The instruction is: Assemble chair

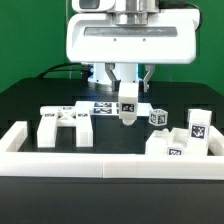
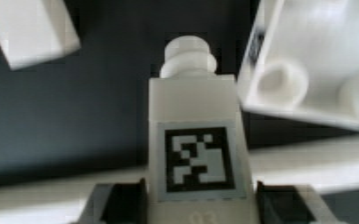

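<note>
My gripper [image 1: 128,94] hangs over the middle of the dark table, shut on a white chair leg [image 1: 128,106] that points downward. In the wrist view this leg [image 2: 197,130] runs out from between the jaws, with a square tag on its face and a round peg [image 2: 190,50] at its far end. The dark fingers [image 2: 126,205] press on both sides of it. A joined white chair part [image 1: 64,125] lies at the exterior view's left. A small tagged block [image 1: 157,117] sits just right of the leg. More tagged white parts [image 1: 186,140] stand at the right.
A long white border rail [image 1: 90,160] runs along the front and turns back at both ends. The marker board [image 1: 100,105] lies flat behind the parts, near the robot's base. In the wrist view, blurred white parts [image 2: 309,70] lie close beside the leg's peg end.
</note>
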